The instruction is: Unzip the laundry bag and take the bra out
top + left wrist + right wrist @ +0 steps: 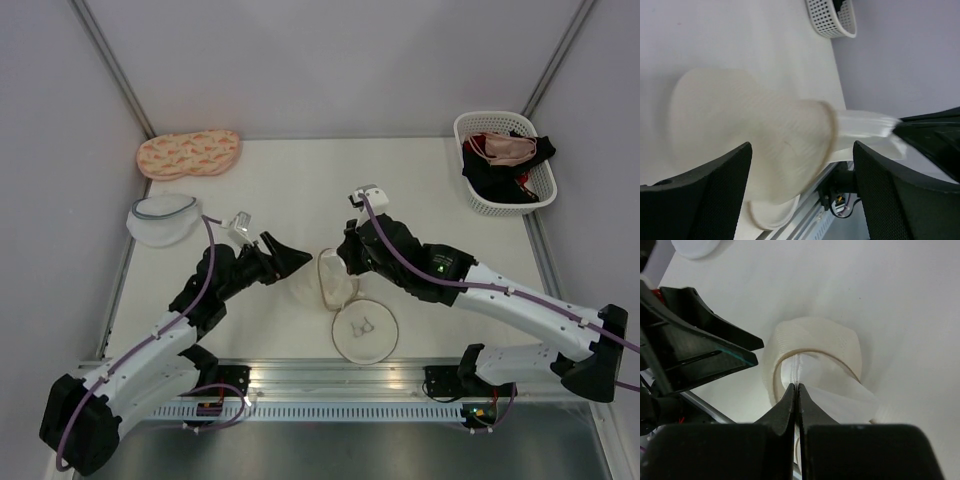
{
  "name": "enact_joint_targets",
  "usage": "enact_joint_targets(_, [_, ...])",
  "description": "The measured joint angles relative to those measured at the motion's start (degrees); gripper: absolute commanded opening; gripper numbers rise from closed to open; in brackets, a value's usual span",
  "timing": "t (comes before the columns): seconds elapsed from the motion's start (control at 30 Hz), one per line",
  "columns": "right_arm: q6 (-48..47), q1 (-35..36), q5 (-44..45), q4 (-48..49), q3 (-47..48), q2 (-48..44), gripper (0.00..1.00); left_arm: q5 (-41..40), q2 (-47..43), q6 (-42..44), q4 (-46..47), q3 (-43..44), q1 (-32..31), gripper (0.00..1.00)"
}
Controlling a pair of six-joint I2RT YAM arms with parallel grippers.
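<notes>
On the white table [290, 180] I log the laundry bag [336, 288] at centre near the front edge, unzipped. Its domed half is tipped up and its flat face with the black symbol lies just beside it, toward the arm bases. The bra [837, 397] is partly out of the bag's mouth (only a white fold shows) and the right gripper [796, 389] is pinched closed on that fold, while the left gripper [802, 147] stands wide open at the bag's left side, clamping nothing.
</notes>
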Motion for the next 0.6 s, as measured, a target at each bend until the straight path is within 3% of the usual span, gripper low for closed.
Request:
enact_joint_targets(0.13, [0.2,-0.3,-0.8,0.0,0.1,1.7,0.0,0.0,-0.8,3.7,-3.9,5.5,-2.7,0.9])
enact_joint_targets(0.33, [0.7,-0.9,-1.7,0.3,0.7,4.5,0.0,-2.5,-0.7,8.8,-9.7,6.0,-8.2,0.95])
enact_joint_targets(0.6, [1.1,-1.8,-1.8,0.9,2.2,4.9,0.0,-14.8,2.9,13.9,-19.3,6.4,-12.7,0.94])
